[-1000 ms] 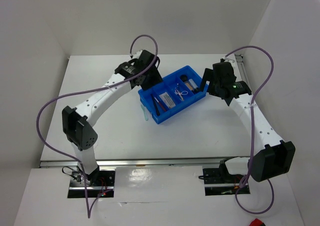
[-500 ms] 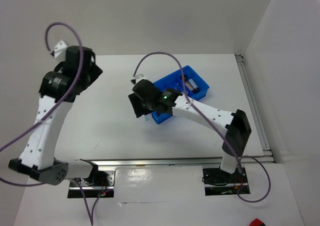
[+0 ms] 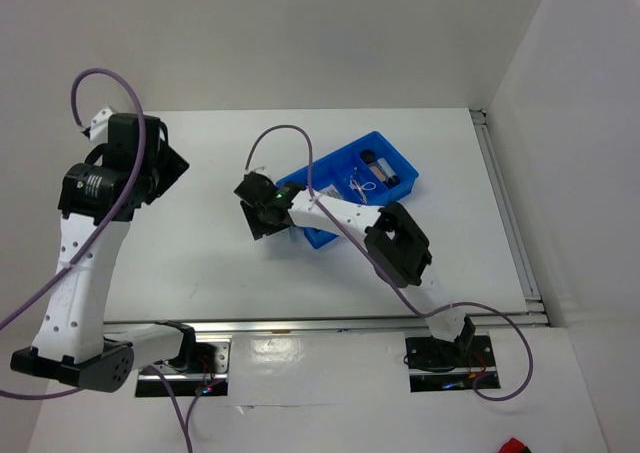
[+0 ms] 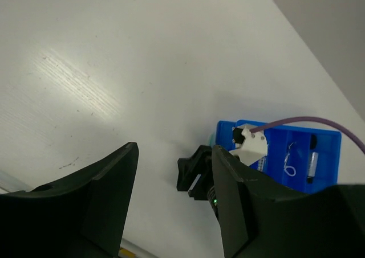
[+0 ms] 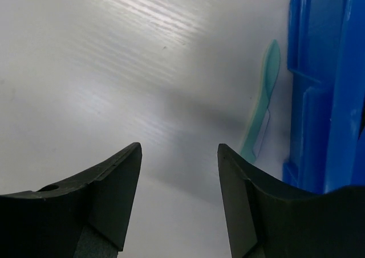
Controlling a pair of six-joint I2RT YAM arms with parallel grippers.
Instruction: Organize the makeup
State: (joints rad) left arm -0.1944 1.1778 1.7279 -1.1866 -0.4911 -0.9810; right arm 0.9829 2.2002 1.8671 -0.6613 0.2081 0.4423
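Observation:
The blue divided tray (image 3: 398, 185) sits on the table right of centre and holds small makeup: a dark-capped bottle (image 3: 382, 168) and a thin white loop clip (image 3: 362, 185). Both also show in the left wrist view, the bottle (image 4: 312, 167) and the clip (image 4: 290, 168). A pale green flat stick (image 5: 261, 113) lies on the table against the tray's left wall (image 5: 333, 93). My right gripper (image 3: 255, 213) is open and empty, low over the table just left of that stick (image 3: 290, 236). My left gripper (image 3: 160, 163) is open and empty, raised high at the far left.
White walls close the table at the back and right. A metal rail runs along the near edge (image 3: 300, 325). The right arm lies across the tray's front left part and hides what is there.
The right gripper has swung from the tray's right side across to the table left of the tray. The left arm has lifted away from the tray to the far left.

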